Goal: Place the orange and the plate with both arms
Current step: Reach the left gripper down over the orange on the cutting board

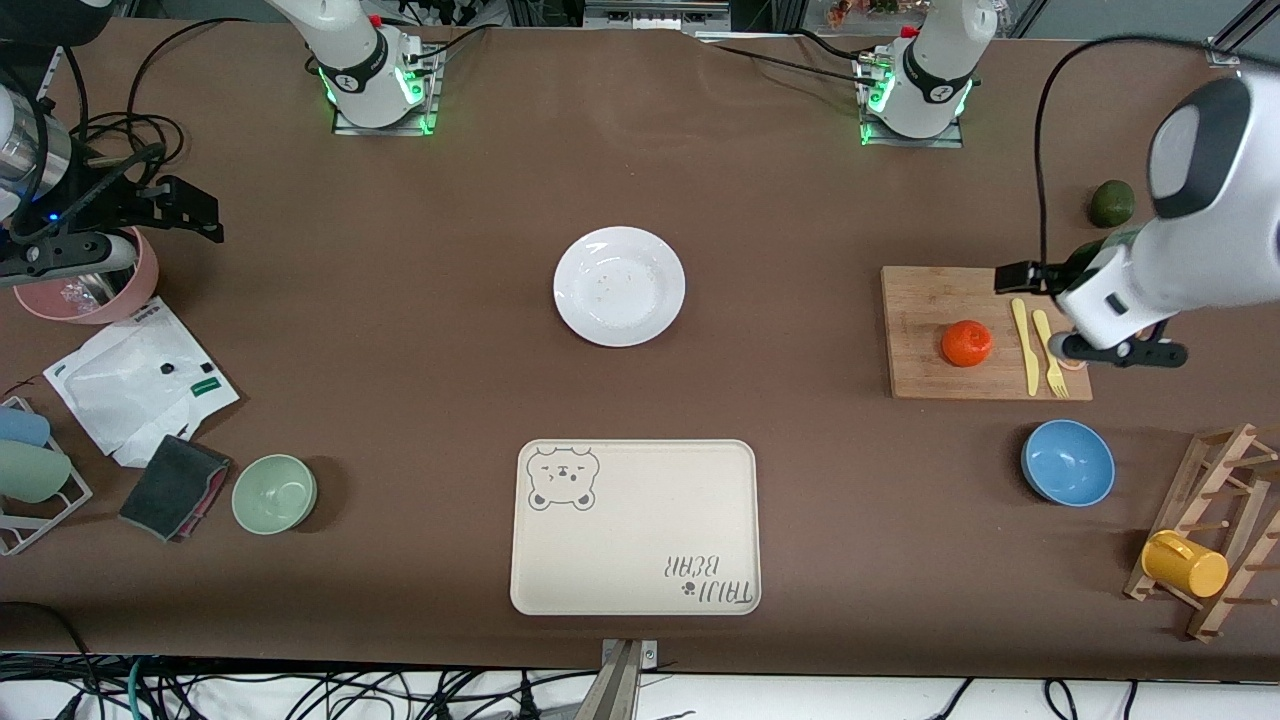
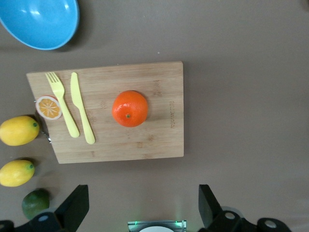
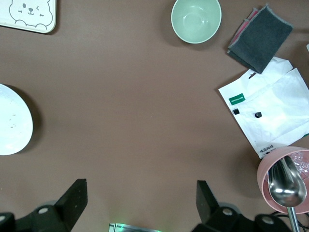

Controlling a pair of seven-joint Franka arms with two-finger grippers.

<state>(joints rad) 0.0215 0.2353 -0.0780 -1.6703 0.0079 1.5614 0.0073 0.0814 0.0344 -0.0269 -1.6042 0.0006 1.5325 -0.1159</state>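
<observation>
Tray: cream rectangular bear-printed tray (image 1: 635, 527) lies nearest the front camera, bare, at the table's middle
Left fingers: black fingers (image 2: 75, 207) spread wide with nothing between them
Left gripper: left gripper (image 2: 142, 210) hangs over the wooden cutting board's (image 1: 925, 300) edge toward the left arm's end of the table
Right fingers: black fingers (image 3: 72, 199) spread wide, holding nothing
Right gripper: right gripper (image 3: 140, 205) hangs over bare brown table toward the right arm's end, near the pink bowl (image 1: 110, 300)
Orange: small round reddish-orange fruit (image 1: 967, 343) rests on the cutting board, untouched
Beside the orange: yellow plastic knife (image 1: 1024, 345) and yellow plastic fork (image 1: 1049, 352) lie on the same board, just beside the fruit; an orange-slice disc (image 2: 49, 107) sits at the board's edge by the fork
Plate: plain round glossy white plate (image 1: 619, 285) lies farther from the front camera than the tray, well apart from the orange
Off the board: two yellow lemons (image 2: 18, 130) and a dark green avocado (image 1: 1111, 203) near it
Bowls: blue bowl (image 1: 1068, 462) and pale green bowl (image 1: 274, 493), both bare inside; the pink bowl holds a metal spoon (image 3: 287, 188)
Around the green bowl: folded grey cloth (image 1: 174, 487) beside it, white packet (image 1: 140, 380) near
</observation>
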